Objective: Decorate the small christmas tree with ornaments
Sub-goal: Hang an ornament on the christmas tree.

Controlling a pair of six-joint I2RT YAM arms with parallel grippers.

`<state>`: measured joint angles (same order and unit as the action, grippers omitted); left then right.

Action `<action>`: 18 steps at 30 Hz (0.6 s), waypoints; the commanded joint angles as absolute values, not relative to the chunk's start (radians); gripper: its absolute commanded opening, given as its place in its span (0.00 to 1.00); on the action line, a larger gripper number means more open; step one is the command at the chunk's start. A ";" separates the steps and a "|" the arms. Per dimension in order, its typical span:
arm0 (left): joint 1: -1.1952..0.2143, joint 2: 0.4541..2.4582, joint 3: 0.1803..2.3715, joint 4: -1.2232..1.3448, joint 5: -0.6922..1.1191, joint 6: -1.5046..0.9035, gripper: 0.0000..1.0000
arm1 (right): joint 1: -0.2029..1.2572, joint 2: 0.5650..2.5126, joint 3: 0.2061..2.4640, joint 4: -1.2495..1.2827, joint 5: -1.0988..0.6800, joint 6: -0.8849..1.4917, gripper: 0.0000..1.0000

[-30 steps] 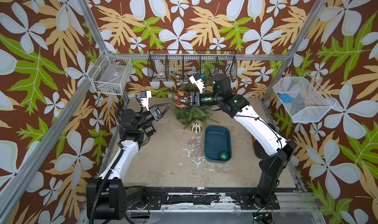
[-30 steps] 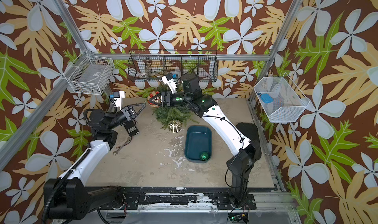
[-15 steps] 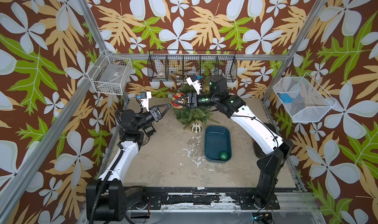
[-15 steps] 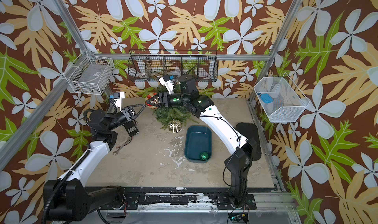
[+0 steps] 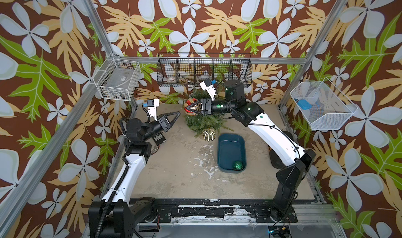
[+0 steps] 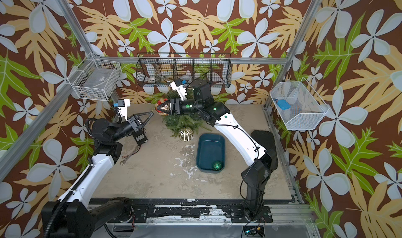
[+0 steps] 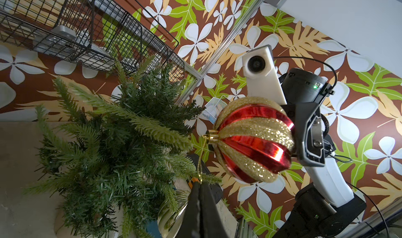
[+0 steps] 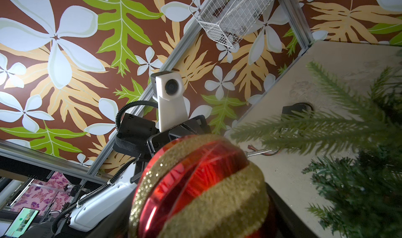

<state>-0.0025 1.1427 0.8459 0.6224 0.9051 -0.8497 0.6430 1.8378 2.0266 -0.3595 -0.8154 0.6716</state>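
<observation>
Little has been moved: the red-and-gold ornament, at ten o'clock of the tree, is still clasped by the right gripper, its loop pinched by the clenched left gripper, so hanging is judged unfinished

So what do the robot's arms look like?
The left arm and right arm are white tubes with chunky black joints. The left pincer and right pincer are black pointy triangles, each with a white camera block. A ribbed black cable runs along the left arm; small green lights glow on the right one.
</observation>
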 commanded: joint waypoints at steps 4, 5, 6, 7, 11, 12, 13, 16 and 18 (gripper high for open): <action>0.000 1.144 0.848 0.633 0.910 -0.832 0.00 | 0.656 1.870 2.061 -0.331 -0.833 0.668 0.64; 0.000 1.146 0.850 0.638 0.913 -0.836 0.00 | 0.659 1.878 2.072 -0.335 -0.835 0.668 0.64; 0.000 1.146 0.851 0.639 0.914 -0.838 0.00 | 0.660 1.882 2.080 -0.339 -0.836 0.668 0.64; 0.000 1.146 0.851 0.640 0.914 -0.838 0.00 | 0.661 1.884 2.086 -0.340 -0.837 0.667 0.64; 0.000 1.145 0.848 0.640 0.909 -0.836 0.00 | 0.661 1.886 2.096 -0.344 -0.830 0.669 0.64; 0.000 1.147 0.848 0.641 0.909 -0.836 0.00 | 0.661 1.889 2.103 -0.351 -0.828 0.663 0.64; 0.000 1.149 0.850 0.643 0.908 -0.839 0.00 | 0.661 1.893 2.109 -0.359 -0.826 0.661 0.64; 0.000 1.162 0.857 0.649 0.909 -0.843 0.00 | 0.659 1.896 2.114 -0.364 -0.816 0.658 0.64; 0.000 1.171 0.862 0.662 0.912 -0.852 0.00 | 0.659 1.901 2.117 -0.366 -0.815 0.658 0.64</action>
<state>-0.0025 1.1648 0.8490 0.6125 0.9058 -0.8387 0.6598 1.8969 2.1078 -0.3698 -0.8139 0.6716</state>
